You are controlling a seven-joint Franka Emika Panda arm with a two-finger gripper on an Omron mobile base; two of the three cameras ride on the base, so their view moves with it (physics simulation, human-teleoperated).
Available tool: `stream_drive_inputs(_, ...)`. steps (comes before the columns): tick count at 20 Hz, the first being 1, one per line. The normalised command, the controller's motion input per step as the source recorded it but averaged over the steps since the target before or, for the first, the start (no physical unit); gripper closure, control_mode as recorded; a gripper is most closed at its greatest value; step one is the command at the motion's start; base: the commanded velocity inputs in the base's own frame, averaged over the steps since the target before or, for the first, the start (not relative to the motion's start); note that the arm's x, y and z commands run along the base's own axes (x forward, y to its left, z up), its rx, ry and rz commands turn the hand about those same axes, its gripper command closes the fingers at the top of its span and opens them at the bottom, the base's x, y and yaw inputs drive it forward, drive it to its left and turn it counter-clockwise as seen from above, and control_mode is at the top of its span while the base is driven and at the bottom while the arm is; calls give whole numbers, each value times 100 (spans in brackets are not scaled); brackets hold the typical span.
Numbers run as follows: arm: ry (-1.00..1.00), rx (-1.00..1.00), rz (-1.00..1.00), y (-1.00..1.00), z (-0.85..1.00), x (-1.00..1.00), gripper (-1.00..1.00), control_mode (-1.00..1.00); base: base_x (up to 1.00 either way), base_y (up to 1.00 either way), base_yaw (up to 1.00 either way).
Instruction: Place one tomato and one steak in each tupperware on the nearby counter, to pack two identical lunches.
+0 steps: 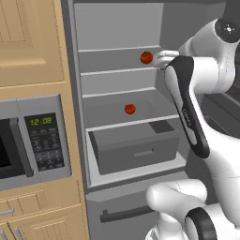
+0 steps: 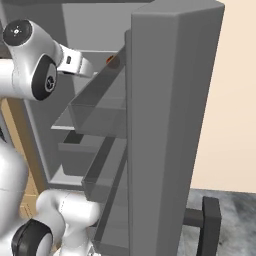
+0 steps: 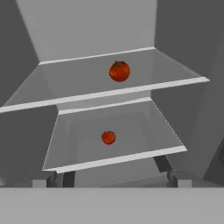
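Observation:
Two red-orange tomatoes lie inside the open fridge. One tomato (image 1: 146, 57) (image 3: 119, 71) rests on the upper glass shelf, and it peeks past the door edge in the right base view (image 2: 111, 60). The other tomato (image 1: 130, 108) (image 3: 108, 137) sits on the shelf below. My gripper (image 3: 111, 180) is open with nothing between its fingers. It points into the fridge from the front, and the white hand (image 1: 163, 58) is just right of the upper tomato, apart from it. The steak, the tupperware and the counter are out of view.
A grey fridge drawer (image 1: 133, 147) sits under the lower shelf. The open fridge door (image 2: 170, 125) with its clear bins stands close on the right. A microwave (image 1: 28, 136) set in wooden cabinets (image 1: 30, 42) flanks the fridge on the left.

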Motion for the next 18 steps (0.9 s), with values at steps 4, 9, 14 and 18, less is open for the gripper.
stream_drive_inputs(4,6,0,-1,-12,0,53,-100,-100,0,0,0)
stream_drive_inputs(9,5,0,-3,-15,0,31,-100,-100,0,0,0)
stream_drive_inputs(14,1,0,-7,-14,-4,32,-100,-100,0,0,0)
stream_drive_inputs(18,0,0,-3,-3,-6,42,-100,-100,0,0,0)
